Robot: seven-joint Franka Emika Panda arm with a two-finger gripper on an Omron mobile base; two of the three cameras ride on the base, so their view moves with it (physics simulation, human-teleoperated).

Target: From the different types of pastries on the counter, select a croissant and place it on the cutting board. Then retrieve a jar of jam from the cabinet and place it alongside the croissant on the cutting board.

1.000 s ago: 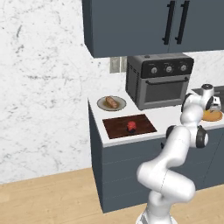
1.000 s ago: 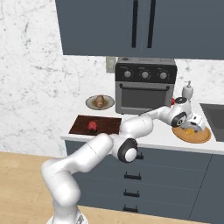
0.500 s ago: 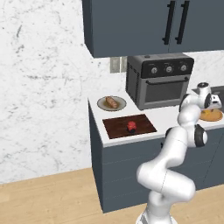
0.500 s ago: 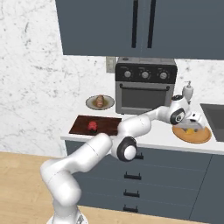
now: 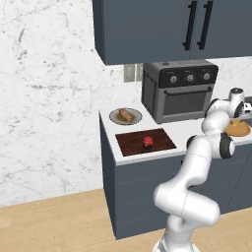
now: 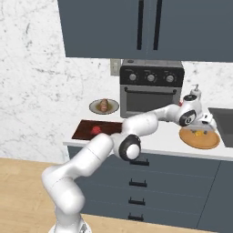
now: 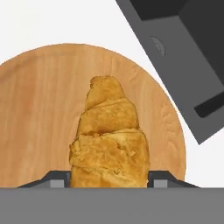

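Croissant (image 7: pixel 109 140) sits between my fingertips (image 7: pixel 56 178), golden and layered, its broad end down at the gripper (image 7: pixel 109 181) and its tapered end pointing away over the round light-wood plate (image 7: pixel 39 109). I see a fingertip hard against each flank of the pastry with no gap, so I read the jaws as pinched on the croissant at its widest part. Whether it is off the plate yet I cannot tell; it looks to rest on or just above the wood, near the middle. To do this step well, I would hold the squeeze gentle, since flaky pastry could crush or slip, and lift straight up off the plate before I swing anywhere. The dark sink (image 7: pixel 183 52) lies just beside the plate's rim, on the side away from the cutting board (image 5: pixel 145 141), so I would keep clear of it. In the base views the plate (image 6: pixel 200 139) lies on the counter (image 6: pixel 164 141) past the toaster oven (image 6: pixel 151 88), and the board lies well apart on the oven's other side, already carrying a small red item (image 5: pixel 148 142); I'd aim for the bare wood beside that.
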